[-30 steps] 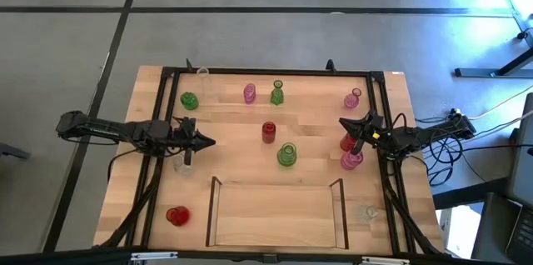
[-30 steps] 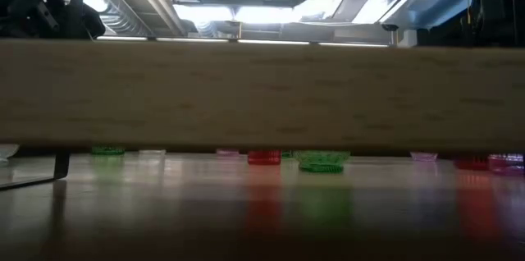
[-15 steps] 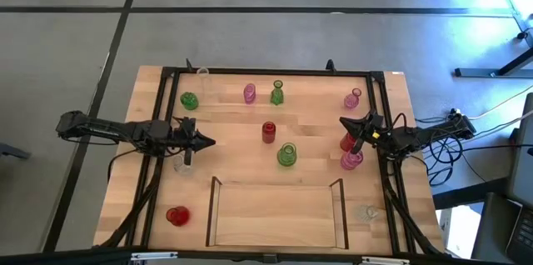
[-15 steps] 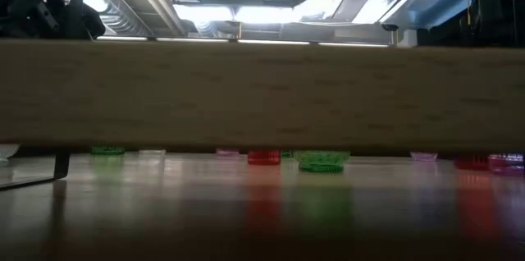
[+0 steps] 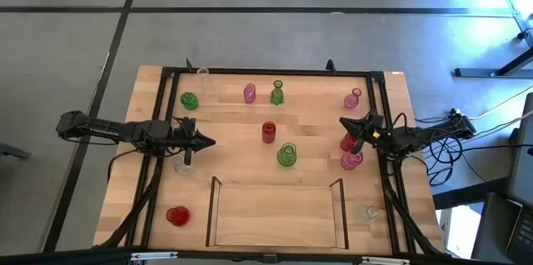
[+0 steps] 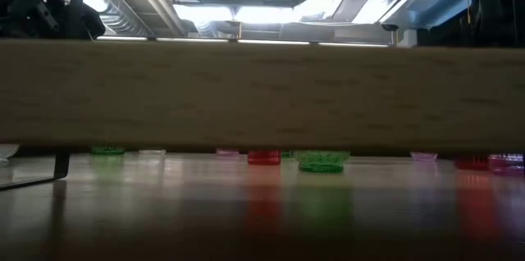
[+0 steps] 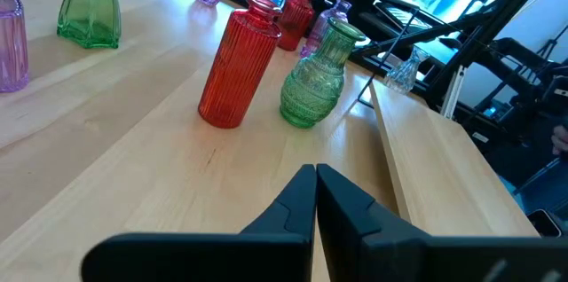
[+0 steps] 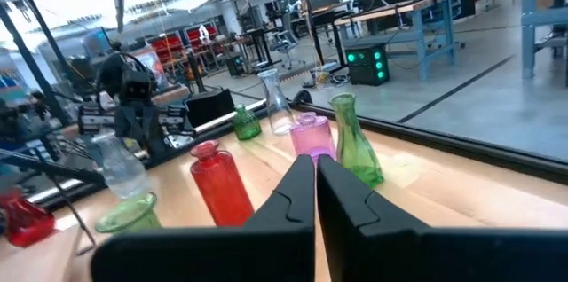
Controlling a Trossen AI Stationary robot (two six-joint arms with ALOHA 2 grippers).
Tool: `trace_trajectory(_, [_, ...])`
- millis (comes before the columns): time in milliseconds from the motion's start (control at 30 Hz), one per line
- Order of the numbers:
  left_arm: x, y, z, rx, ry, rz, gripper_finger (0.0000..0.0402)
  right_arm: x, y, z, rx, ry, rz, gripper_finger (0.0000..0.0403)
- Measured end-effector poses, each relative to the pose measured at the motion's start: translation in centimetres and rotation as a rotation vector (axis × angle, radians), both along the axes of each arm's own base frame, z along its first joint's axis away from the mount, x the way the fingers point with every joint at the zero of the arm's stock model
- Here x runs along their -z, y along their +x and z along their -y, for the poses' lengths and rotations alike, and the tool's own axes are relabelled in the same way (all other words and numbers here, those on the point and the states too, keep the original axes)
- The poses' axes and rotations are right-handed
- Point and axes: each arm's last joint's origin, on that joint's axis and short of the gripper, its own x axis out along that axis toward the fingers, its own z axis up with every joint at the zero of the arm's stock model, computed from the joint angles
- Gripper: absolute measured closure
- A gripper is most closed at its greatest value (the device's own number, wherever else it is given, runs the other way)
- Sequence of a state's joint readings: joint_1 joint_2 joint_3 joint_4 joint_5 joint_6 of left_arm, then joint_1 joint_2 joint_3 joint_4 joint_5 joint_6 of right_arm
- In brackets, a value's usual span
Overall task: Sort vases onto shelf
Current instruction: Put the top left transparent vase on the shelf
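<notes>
Several small vases stand on their bases across the wooden table: a red ribbed one [image 5: 268, 132] [image 7: 235, 69], a round green one [image 5: 286, 154] [image 7: 321, 78], a narrow green one [image 5: 276, 92] [image 8: 353, 144], pink ones [image 5: 249, 92] [image 5: 351, 160], a squat red one [image 5: 176, 215] and clear ones [image 5: 181, 165]. The shelf [image 5: 276, 183], a low dark-edged frame with a wood floor, sits at the near middle with nothing in it. My left gripper [image 5: 208, 142] [image 7: 315, 176] is shut at the table's left, pointing toward the middle. My right gripper [image 5: 343, 123] [image 8: 315, 162] is shut at the right, beside a red vase [image 5: 347, 142].
A black frame [image 5: 275, 72] runs around the tabletop. In the low view the shelf's wooden wall [image 6: 262, 93] blocks a band across the middle of the picture, and only the vases' bases show under it. Bare wood lies between the shelf and the middle vases.
</notes>
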State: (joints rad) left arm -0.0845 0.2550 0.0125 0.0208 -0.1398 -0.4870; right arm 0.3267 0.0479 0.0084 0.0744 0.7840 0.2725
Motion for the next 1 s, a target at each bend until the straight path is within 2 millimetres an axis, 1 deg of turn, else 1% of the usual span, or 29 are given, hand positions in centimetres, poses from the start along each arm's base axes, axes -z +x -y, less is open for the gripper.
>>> trace_trajectory(267, [0.0, 0.0, 0.0, 0.000, 0.000, 0.000, 0.0396, -0.7, -0.1, 0.0, -0.006, 0.113, 0.125, 0.0400])
trace_trajectory(667, [0.0, 0.0, 0.0, 0.000, -0.001, 0.002, 0.0396, -2.5, -0.4, 0.1, -0.015, 0.178, 0.314, 0.0400])
trace_trajectory(800, [0.0, 0.0, 0.0, 0.000, 0.000, 0.001, 0.0396, -3.2, -0.6, 0.1, -0.059, 0.198, 0.390, 0.0400])
trace_trajectory(900, [0.0, 0.0, 0.0, -0.003, -0.014, 0.002, 0.0396, -3.7, -0.9, 0.2, -0.060, 0.278, 0.484, 0.0401])
trace_trajectory(1000, [-0.1, 0.0, 0.0, -0.019, -0.086, 0.012, 0.0396, -4.4, -1.3, 0.4, -0.067, 0.379, 0.605, 0.0400])
